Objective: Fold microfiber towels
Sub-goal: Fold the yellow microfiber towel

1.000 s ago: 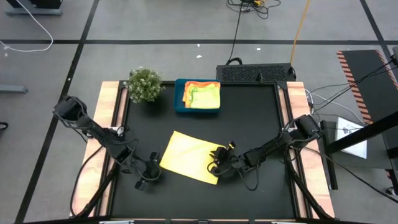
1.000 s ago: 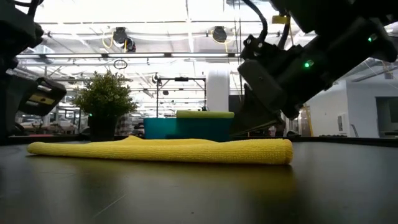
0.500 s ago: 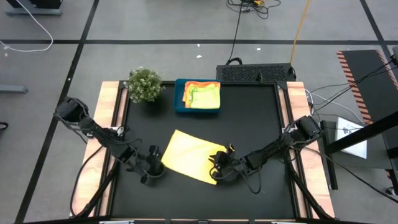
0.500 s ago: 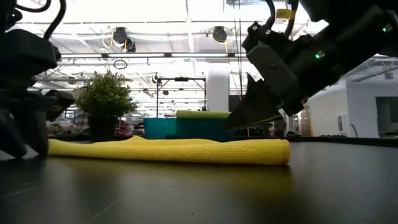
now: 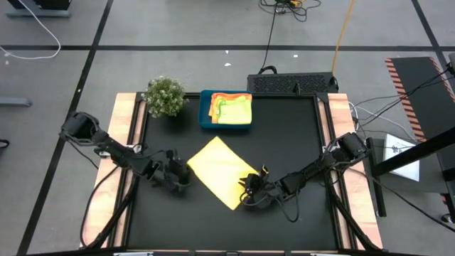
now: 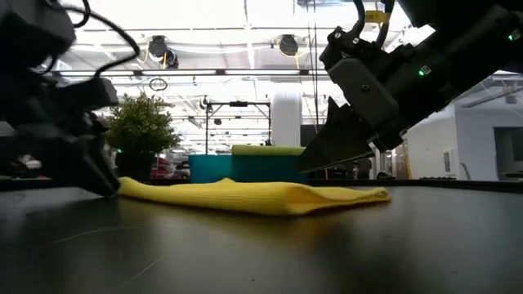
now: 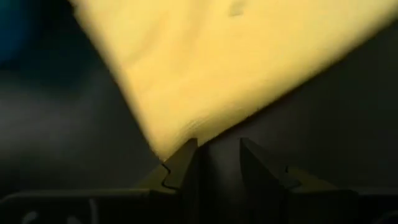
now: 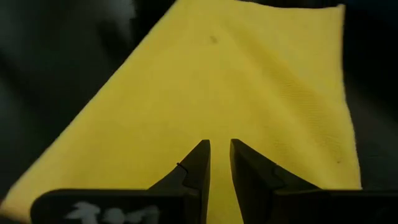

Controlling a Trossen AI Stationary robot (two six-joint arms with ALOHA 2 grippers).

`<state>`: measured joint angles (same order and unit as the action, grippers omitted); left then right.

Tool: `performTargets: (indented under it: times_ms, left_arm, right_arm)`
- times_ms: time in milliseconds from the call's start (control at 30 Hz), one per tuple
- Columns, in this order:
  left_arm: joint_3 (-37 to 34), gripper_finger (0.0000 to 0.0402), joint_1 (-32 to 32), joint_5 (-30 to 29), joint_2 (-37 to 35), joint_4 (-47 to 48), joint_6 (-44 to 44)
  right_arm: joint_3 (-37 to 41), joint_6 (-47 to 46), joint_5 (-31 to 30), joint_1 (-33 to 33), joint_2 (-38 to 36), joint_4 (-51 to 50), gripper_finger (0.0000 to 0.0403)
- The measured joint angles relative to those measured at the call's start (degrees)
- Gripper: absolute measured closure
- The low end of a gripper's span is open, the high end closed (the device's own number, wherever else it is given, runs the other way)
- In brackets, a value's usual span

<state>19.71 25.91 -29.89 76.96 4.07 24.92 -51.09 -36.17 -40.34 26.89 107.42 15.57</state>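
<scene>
While one yellow towel (image 5: 223, 172) lies flat mid-surface, an arm works at each of its ends.

Turned like a diamond, the towel has its right corner just under the right gripper (image 5: 247, 195), whose jaws stand a narrow slit apart over the cloth, gripping nothing I can make out. Its left edge meets the left gripper (image 5: 180, 176); those jaws are parted a little, one finger touching the towel's corner, nothing between them. Folded towels (image 5: 232, 108) sit in the blue tray (image 5: 206, 121) at the far edge, beside the plant (image 5: 164, 95). Bare black surface (image 5: 291, 135) lies open on all sides of the towel.
</scene>
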Motion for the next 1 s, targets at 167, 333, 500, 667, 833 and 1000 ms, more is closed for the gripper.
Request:
performTargets:
  times_ms: [167, 333, 500, 667, 833, 1000]
  left_arm:
    - [-0.42, 0.0282, -3.52, -7.20, -2.85, 3.29, 1.59]
    - [-0.32, 0.0282, -2.21, 4.15, -7.83, -2.22, -4.64]
    - [-0.32, 0.0282, 2.44, 6.95, -8.61, -13.64, -7.31]
    - [-0.16, 0.0282, 4.63, 7.44, -2.91, -25.53, -9.64]
    - [0.25, 0.0282, 4.30, 10.28, 3.75, -37.89, -12.26]
    - [4.96, 0.0282, 3.52, 10.81, 8.41, -39.95, -14.50]
  right_arm:
    - [0.00, 0.00, -0.04, 0.00, 0.00, -0.02, 0.0351]
    - [0.00, 0.65, -0.07, 0.00, -0.01, -0.29, 0.0351]
    - [0.00, 0.86, -1.89, -0.15, -0.02, -1.32, 0.0351]
    - [-0.02, -0.33, -2.91, -0.71, -0.02, -2.26, 0.0351]
    - [0.00, -0.17, -3.39, -1.67, -0.02, -2.15, 0.0351]
    - [0.00, -0.19, -3.10, -2.59, -0.02, -2.13, 0.0351]
